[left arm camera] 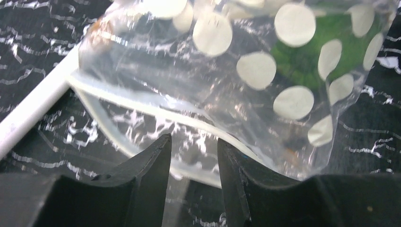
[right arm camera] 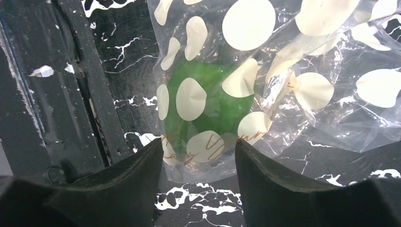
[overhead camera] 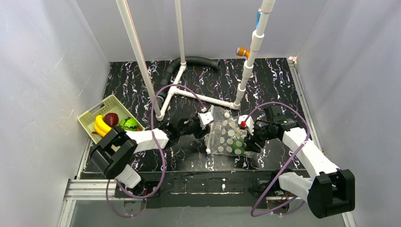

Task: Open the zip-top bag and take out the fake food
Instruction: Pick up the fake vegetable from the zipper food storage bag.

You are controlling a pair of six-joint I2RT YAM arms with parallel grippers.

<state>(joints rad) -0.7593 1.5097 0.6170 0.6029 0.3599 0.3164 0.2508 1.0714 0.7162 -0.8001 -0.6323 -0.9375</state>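
The zip-top bag [overhead camera: 228, 135], clear with pale dots, lies on the black marbled table between my two grippers. A green piece of fake food [right arm camera: 208, 101] sits in its near end and also shows in the left wrist view [left arm camera: 302, 61]. My left gripper [overhead camera: 207, 127] is at the bag's left side. In its wrist view the jaws [left arm camera: 194, 139] stand a little apart, with the bag's white zip rim [left arm camera: 142, 106] lying across the gap. My right gripper [overhead camera: 247, 136] is open, its jaws [right arm camera: 198, 144] either side of the bag's bottom corner [right arm camera: 208, 165].
A pale green perforated basket [overhead camera: 105, 108] at the left edge holds a yellow banana [overhead camera: 100, 125], a dark red fruit [overhead camera: 111, 118] and a green fruit [overhead camera: 128, 124]. White pipes [overhead camera: 203, 97] and a black corrugated hose [overhead camera: 198, 62] stand behind the bag. One pipe [left arm camera: 33, 111] runs beside the bag.
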